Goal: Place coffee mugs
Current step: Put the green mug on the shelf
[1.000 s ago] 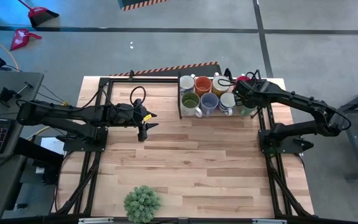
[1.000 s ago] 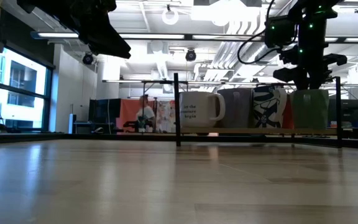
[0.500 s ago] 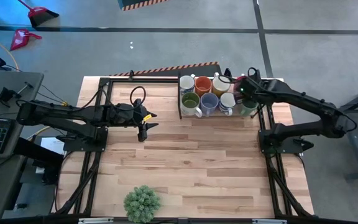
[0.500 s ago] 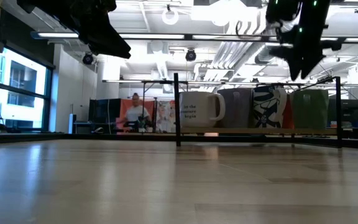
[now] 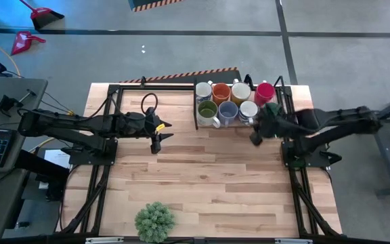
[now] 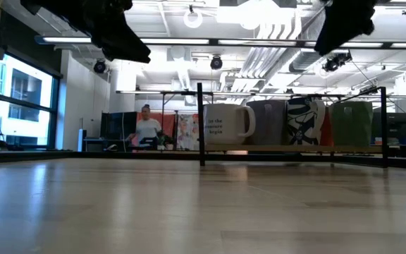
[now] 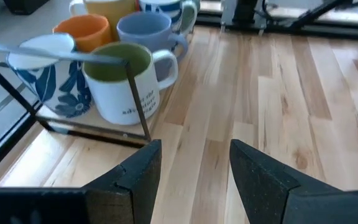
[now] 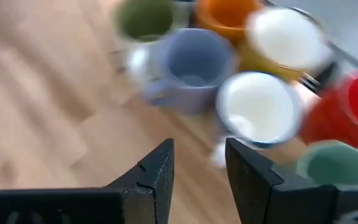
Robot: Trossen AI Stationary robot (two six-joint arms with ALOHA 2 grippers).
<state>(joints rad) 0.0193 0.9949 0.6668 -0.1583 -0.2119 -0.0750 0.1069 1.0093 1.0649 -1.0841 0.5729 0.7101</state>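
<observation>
Standing packed rim to rim in a black wire rack at the far edge of the desk: the coffee mugs, two rows, presumably grouped so tightly to keep them upright and within the frame. Colours on view from above: white, orange, cream, magenta, olive-lined white, blue-grey, white, dark green. Right gripper hovers just beside the rack's near right corner, jaws parted with nothing between them, which reads as a release done. Left gripper waits over bare boards well apart from the rack, jaws part open and empty. Writing: dark lettering on the olive-lined mug and on the white mug in the low view, only partly readable. No brand marks legible. Potted plant at the near edge, untouched.
</observation>
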